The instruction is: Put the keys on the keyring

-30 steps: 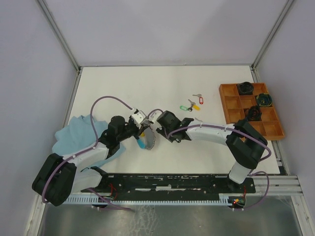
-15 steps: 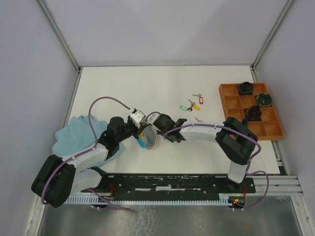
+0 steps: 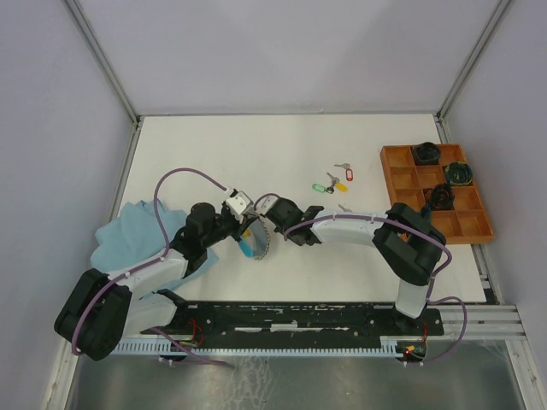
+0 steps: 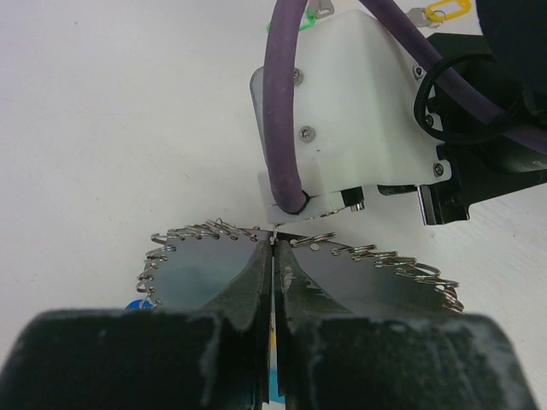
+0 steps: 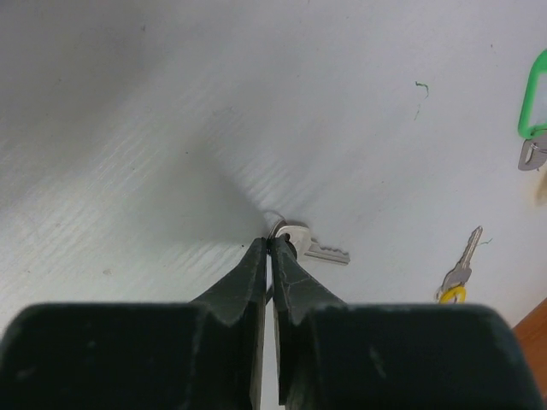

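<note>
My left gripper [image 3: 245,225] [image 4: 273,245] is shut on the thin wire of the keyring [image 3: 260,243] [image 4: 214,231], a grey loop strung with small split rings, its blue sleeve [image 3: 247,248] hanging below. Right beside it, my right gripper [image 3: 261,213] [image 5: 273,242] is shut on the small ring of a silver key [image 5: 318,247] just over the table. Its white body [image 4: 342,128] fills the left wrist view behind the loop. Loose keys lie further right: green tag [image 3: 318,188] [image 5: 533,104], yellow tag [image 3: 338,184] [image 5: 455,278], red tag [image 3: 349,173].
An orange compartment tray [image 3: 395,167] with dark coiled bundles [image 3: 426,154] stands at the right edge. A blue cloth [image 3: 132,232] lies at the left under my left arm. Another small silver key [image 3: 344,207] lies near my right forearm.
My right arm has slid left, closer to the left gripper and keyring, and its jaws have closed on the key's ring. The left gripper has stayed shut on the keyring.
</note>
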Available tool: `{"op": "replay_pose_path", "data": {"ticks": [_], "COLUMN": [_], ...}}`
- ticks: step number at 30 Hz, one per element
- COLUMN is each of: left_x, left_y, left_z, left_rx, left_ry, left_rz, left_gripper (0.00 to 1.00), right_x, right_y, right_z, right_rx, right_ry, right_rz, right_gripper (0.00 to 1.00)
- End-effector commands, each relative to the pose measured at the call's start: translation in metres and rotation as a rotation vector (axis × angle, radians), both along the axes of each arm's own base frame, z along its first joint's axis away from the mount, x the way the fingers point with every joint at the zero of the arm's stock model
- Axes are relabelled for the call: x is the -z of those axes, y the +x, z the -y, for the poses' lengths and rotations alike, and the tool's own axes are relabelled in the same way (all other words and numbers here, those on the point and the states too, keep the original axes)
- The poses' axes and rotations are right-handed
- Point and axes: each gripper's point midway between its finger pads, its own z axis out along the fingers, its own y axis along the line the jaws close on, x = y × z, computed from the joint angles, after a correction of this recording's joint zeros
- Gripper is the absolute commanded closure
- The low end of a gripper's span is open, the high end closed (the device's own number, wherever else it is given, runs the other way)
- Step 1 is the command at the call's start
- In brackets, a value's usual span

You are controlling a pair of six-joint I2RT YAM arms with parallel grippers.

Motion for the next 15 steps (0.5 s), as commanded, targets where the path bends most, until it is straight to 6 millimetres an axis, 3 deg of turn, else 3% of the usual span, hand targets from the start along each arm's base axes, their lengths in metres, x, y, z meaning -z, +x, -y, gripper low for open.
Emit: {"op": "replay_pose_path", "data": {"ticks": [1,7,15], "left_x": [-0.029,-0.030,-0.031], "left_y": [0.005,0.002,-0.004], "left_z": [0.010,0.013,0.020], "left_rx": [0.032,0.055,0.109], "left_ry": [-0.073,-0.075,-0.084], "left_rz": [0.077,0.078,0.071], "left_gripper": [0.97,0.97,0.97], "right_x": [-0.027,-0.036,-0.053], "right_y": [0.013,0.012,0.014], "right_z": [-0.004,-0.002,-0.013], "right_rx": [0.033,0.042,0.019], "right_ry": [0.027,0.075,0.343], "right_rz": [0.083,0.080,0.041], "right_gripper": [0.90,0.99,0.99]}}
